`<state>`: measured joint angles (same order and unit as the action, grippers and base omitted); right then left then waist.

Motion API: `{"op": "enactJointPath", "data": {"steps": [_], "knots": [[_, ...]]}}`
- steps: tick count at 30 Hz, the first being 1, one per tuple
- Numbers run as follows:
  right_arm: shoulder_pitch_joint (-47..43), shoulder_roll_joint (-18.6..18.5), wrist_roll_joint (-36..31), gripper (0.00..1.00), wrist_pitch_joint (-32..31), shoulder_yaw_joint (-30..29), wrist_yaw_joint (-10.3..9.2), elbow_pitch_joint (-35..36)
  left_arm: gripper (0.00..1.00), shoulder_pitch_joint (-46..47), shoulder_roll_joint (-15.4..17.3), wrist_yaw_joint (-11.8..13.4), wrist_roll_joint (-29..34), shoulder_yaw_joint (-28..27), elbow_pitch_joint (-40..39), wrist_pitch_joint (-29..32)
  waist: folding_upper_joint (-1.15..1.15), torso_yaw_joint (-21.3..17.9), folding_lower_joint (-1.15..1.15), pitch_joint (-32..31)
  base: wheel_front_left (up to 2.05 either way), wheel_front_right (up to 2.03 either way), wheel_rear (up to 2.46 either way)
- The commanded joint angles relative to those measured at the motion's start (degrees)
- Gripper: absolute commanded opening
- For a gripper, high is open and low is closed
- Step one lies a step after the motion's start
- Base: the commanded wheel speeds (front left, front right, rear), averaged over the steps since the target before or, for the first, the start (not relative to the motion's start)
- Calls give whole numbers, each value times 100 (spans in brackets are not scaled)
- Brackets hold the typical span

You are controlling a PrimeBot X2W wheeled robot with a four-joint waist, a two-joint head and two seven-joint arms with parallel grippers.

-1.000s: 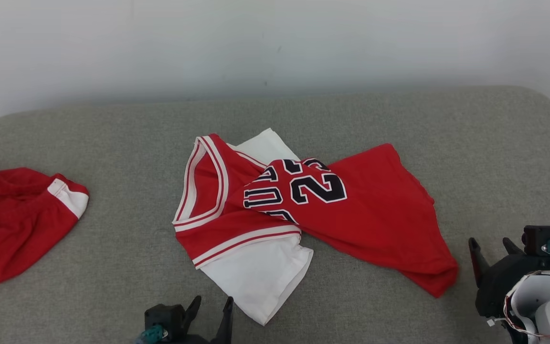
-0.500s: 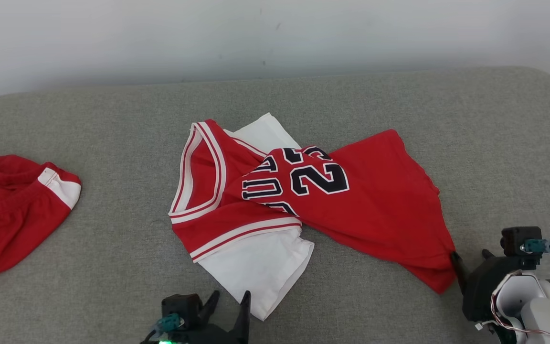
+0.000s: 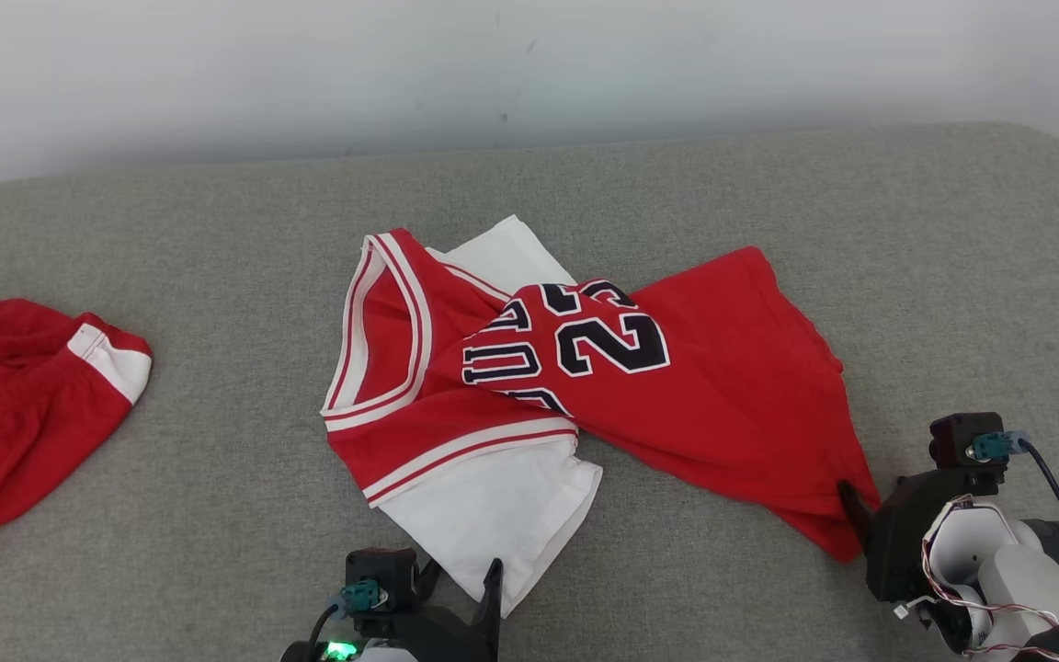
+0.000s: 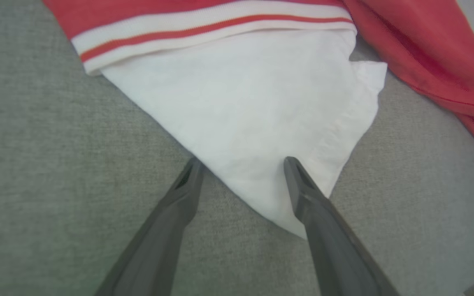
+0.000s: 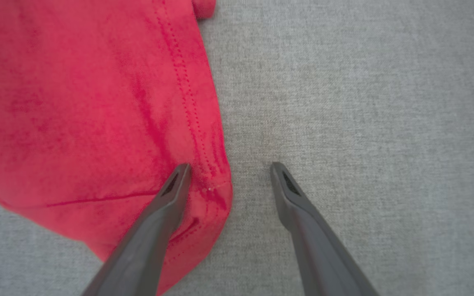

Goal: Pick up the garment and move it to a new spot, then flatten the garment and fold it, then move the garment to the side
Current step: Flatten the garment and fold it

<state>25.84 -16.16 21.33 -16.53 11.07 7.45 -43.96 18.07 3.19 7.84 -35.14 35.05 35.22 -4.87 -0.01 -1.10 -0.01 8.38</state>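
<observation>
Lying on one cushion [image 3: 217,276]: two garments, jersey [image 3: 695,395], red bundle [image 3: 15,432]; left hand [image 4: 241,161], right hand [image 5: 229,165] both spread.

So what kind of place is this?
Likely a home-style laundry setup, though it could be a lab: a grey padded surface like a sofa or bed, a plain white wall behind it, and a red jersey lying crumpled on it.

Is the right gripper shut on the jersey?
No, the right gripper stands open, one finger over the red jersey, the other over the grey cushion.
</observation>
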Motion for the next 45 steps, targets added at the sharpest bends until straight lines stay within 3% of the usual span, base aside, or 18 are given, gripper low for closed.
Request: {"op": "enactJointPath", "data": {"steps": [1,8,9,10,11,12,13,15,16,18,23,28,35,45], "knots": [[-164,62,120,100,-214,195,13,-175,100,-216,-58,0,-154,223,263,265,1,1,1,-12,0,0,0],[-154,13,362,100,-298,435,14,-200,100,-163,-59,38,-441,431,588,416,1,-23,1,-28,0,0,0],[-140,21,399,100,-288,473,14,-181,93,-136,-58,48,-448,457,664,434,1,-32,1,-25,0,0,0],[-125,24,424,97,-273,507,14,-171,69,-113,-56,34,-469,469,724,428,1,-38,1,-20,0,0,0],[-107,30,451,83,-261,549,15,-159,46,-91,-55,35,-494,474,789,412,1,-43,1,-13,0,0,0],[-94,31,464,56,-250,582,17,-159,23,-64,-52,64,-502,483,868,404,1,-48,1,-7,0,0,0],[-76,31,492,42,-237,614,17,-163,0,-34,-49,93,-503,491,943,375,1,-52,1,-2,0,0,0],[-49,18,526,26,-236,673,14,-192,0,2,-43,126,-529,504,1073,359,1,-54,1,5,0,0,0],[-31,10,553,23,-226,696,13,-210,0,8,-52,140,-535,513,1121,330,1,-52,1,11,0,0,0],[14,-7,585,1,-193,728,11,-247,0,42,-34,144,-576,515,1227,286,1,-38,1,24,0,0,0],[93,-79,647,0,16,730,0,-292,0,125,-2,144,-673,435,1331,62,1,36,1,12,0,0,0],[102,-102,983,0,441,599,0,2,0,353,120,182,-736,133,1070,-593,1,89,1,-55,0,0,0],[284,-259,1639,0,738,495,0,802,0,576,302,29,-938,-435,56,-984,1,44,1,-129,0,0,0],[1333,-305,2039,0,597,775,0,1720,0,1697,1134,-179,-1313,-1103,-1401,-249,1,-175,1,27,0,0,0]]}}
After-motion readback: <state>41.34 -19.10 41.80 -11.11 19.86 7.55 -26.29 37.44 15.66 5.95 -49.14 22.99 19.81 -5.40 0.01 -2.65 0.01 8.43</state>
